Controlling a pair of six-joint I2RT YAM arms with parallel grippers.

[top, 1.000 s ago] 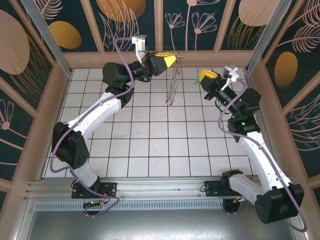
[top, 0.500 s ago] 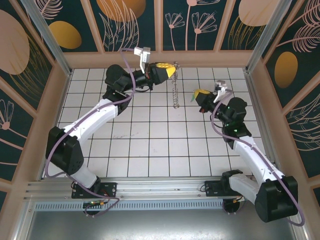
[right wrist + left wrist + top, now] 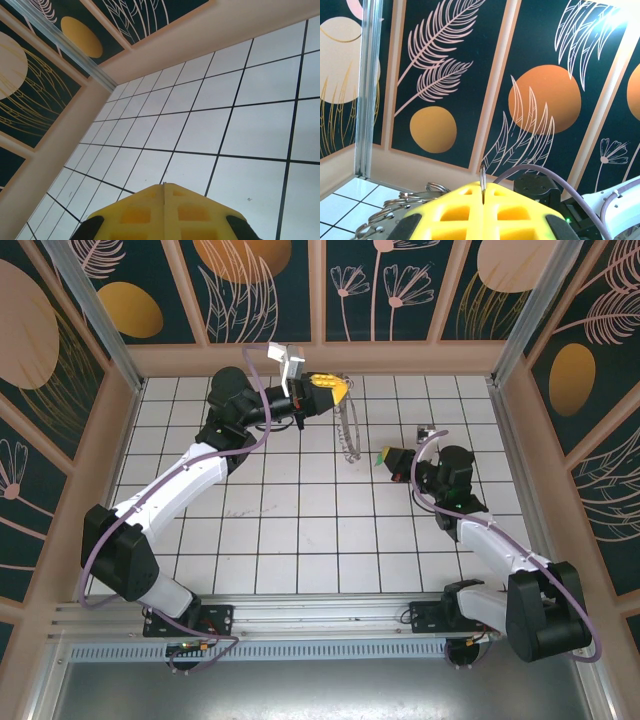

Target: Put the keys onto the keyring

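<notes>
My left gripper is raised near the back wall, its yellow fingers shut on the keyring. The keyring hangs below it as a thin grey chain-like loop. In the left wrist view the ring's thin edge sticks up from the seam of the closed gripper, and more of its loops lie to the left. My right gripper is just right of the hanging loop, shut on the key, whose green head shows at its tip. In the right wrist view the gripper is closed with a tiny sliver at the seam.
The white tiled floor is walled by beige boards with dark patterned panels behind. An aluminium post stands in the back left corner. Both arm bases sit along the near rail.
My right gripper has swung left and down from the back right to beside the hanging keyring. The left gripper shifted slightly, and the loop now hangs wider open below it.
</notes>
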